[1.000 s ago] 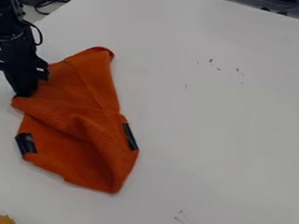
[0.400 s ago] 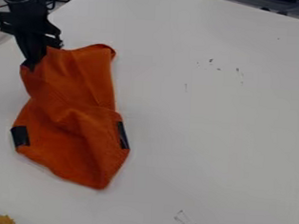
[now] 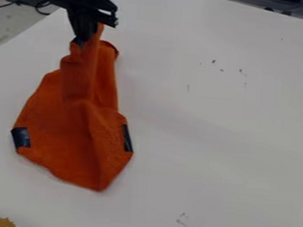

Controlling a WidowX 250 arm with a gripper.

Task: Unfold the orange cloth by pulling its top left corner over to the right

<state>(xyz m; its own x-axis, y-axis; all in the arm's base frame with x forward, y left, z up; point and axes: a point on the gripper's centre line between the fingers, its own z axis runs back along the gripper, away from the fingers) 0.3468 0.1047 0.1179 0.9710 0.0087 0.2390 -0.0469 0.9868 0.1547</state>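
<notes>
The black gripper [image 3: 83, 39] pinches a gathered fold of soft orange cloth [image 3: 63, 124], near the table's [image 3: 212, 114] upper-left edge. Below, the matte fabric fans into a creased, pointed shape, with dark, smooth patches [image 3: 21, 137] on both sides.

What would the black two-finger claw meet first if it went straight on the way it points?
Most likely the orange fabric cloth itself: the claw grips its upper end and points down at its folds. Beneath lies the white tabletop, though how far below is unclear.
</notes>
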